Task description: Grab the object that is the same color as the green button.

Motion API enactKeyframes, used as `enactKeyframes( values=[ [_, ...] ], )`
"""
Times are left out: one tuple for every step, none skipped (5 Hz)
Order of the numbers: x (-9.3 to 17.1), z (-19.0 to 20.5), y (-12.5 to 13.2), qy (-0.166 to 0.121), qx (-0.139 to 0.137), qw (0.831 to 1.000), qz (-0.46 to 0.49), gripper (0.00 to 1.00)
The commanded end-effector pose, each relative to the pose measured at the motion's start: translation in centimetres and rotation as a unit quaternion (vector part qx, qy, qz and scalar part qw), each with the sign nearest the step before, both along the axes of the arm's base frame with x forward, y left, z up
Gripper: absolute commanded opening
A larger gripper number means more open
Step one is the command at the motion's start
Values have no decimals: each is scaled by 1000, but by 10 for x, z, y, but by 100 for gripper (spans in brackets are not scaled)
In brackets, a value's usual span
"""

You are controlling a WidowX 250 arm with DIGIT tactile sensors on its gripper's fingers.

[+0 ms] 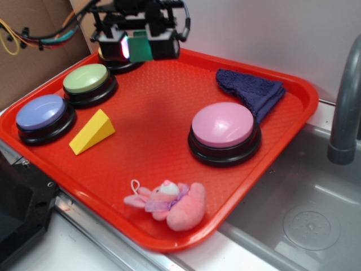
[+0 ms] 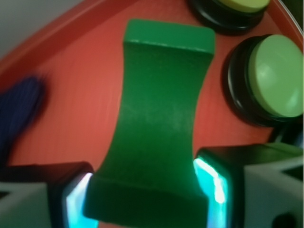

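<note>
My gripper [image 1: 139,46] hangs above the back left of the red tray [image 1: 169,121], shut on the dark green block [image 1: 141,48]. In the wrist view the green block [image 2: 159,123] fills the middle, its near end squeezed between my two glowing fingers [image 2: 213,180], lifted off the tray. The pale-green button [image 1: 86,79] on its black base stands left of and below the gripper; the wrist view shows the same button [image 2: 277,80] at the right.
A yellow-topped button [image 1: 115,63] sits under the gripper. A blue button [image 1: 40,113], yellow wedge [image 1: 92,132], pink button [image 1: 223,125], pink plush toy [image 1: 169,203] and dark blue cloth [image 1: 251,88] lie on the tray. A sink [image 1: 304,220] and grey faucet [image 1: 344,107] are at the right.
</note>
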State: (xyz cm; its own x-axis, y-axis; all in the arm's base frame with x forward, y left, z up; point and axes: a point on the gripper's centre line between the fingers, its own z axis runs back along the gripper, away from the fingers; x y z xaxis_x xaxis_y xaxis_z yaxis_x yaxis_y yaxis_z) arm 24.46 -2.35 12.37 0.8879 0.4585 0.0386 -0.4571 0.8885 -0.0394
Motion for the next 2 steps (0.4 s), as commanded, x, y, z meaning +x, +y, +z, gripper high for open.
enactKeyframes(
  values=[
    [-17,67,27,-27,-41,969,-244,0],
    [-33,77,25,-38,-42,954,-293,0]
  ],
)
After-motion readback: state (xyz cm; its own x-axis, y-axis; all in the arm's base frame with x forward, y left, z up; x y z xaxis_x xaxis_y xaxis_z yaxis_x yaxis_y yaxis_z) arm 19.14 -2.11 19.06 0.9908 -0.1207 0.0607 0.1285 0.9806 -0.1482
